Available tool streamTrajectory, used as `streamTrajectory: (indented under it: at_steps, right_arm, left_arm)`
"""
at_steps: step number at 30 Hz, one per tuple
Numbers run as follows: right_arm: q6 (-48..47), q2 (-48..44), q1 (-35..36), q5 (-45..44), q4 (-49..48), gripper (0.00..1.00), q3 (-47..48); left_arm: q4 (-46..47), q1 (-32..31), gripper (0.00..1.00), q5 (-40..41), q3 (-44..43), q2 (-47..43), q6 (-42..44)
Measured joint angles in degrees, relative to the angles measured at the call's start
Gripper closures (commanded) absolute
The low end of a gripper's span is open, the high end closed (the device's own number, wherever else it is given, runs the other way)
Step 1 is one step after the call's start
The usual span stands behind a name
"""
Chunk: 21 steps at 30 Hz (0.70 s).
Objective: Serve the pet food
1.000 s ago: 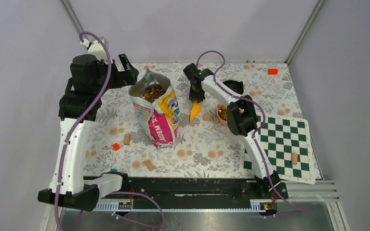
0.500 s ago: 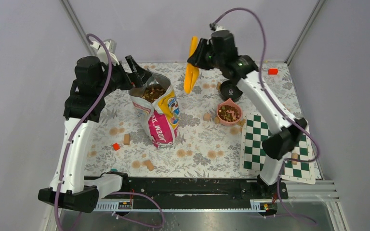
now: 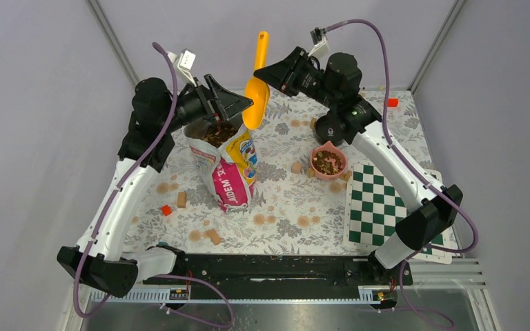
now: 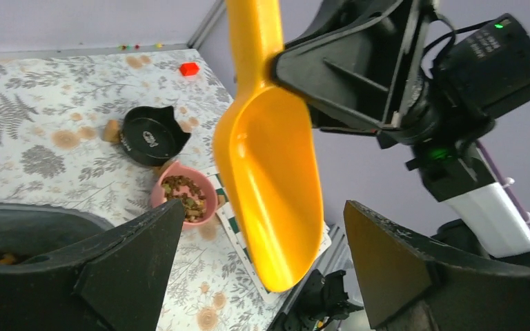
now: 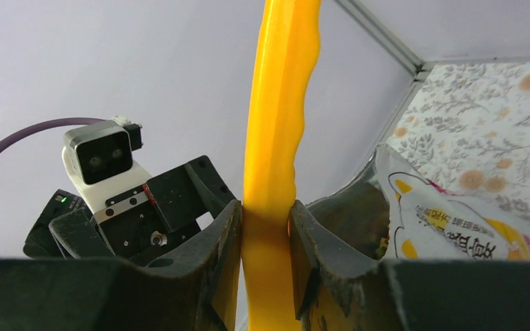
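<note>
Bag (image 3: 226, 165) stands open left of centre, kibble (image 3: 217, 132) showing in its mouth. Left gripper (image 3: 229, 103) hangs just above that mouth, jaws spread wide and holding nothing. Right gripper (image 3: 270, 74) is clamped on the handle of a yellow scoop (image 3: 257, 89), raised beside it. Pink bowl (image 3: 314, 160), to the right, holds more kibble.

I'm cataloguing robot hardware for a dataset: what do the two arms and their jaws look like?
The left arm and right arm share white link shells, black joint housings and black bases. A purple cable loops along each. Their jaws are black and wedge-shaped. A small white camera block sits at each wrist.
</note>
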<state>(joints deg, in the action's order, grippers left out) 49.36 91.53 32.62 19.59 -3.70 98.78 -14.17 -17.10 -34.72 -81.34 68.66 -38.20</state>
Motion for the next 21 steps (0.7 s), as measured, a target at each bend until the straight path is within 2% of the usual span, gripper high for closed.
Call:
streamTrajectory:
  at_steps: [5,9,12,13,14,16,17,19,21]
  right_arm:
    - [3.15,-0.02,0.00,1.14,-4.57,0.75,-2.38]
    - [4.31,-0.35,0.00,1.14,-7.67,0.75,-3.04]
    - [4.66,-0.96,0.00,1.14,-8.68,0.70,-3.54]
    - [4.42,-1.11,0.00,1.14,-8.81,0.63,-3.58]
    - [4.00,-1.31,0.00,1.14,-8.50,0.51,-3.72]
    - [3.76,-1.49,-0.07,1.20,-8.04,0.25,-4.20]
    - [2.97,-1.60,-0.09,1.42,-7.98,0.16,-4.28]
    - [1.42,-2.12,-0.11,1.99,-6.08,0.07,-4.13]
    - [-1.01,-2.36,-0.26,2.82,-1.03,0.04,-2.29]
  left_arm:
    - [5.29,-1.60,0.32,-1.38,0.90,1.27,-3.50]
    - [5.18,-2.27,0.47,-1.18,1.25,2.10,-3.91]
    - [4.15,-2.49,0.80,-1.01,1.25,3.06,-3.74]
    - [3.82,-2.51,0.93,-1.01,1.25,3.41,-3.87]
    - [3.93,-2.56,1.00,-1.07,1.20,3.80,-4.00]
    - [3.30,-2.62,1.00,-0.50,0.94,4.15,-3.48]
    - [2.47,-2.62,1.00,-0.37,0.85,4.37,-2.47]
    - [-0.55,-2.64,1.00,0.11,0.13,4.98,0.70]
    - [-4.59,-2.64,1.00,0.50,-1.20,5.51,5.51]
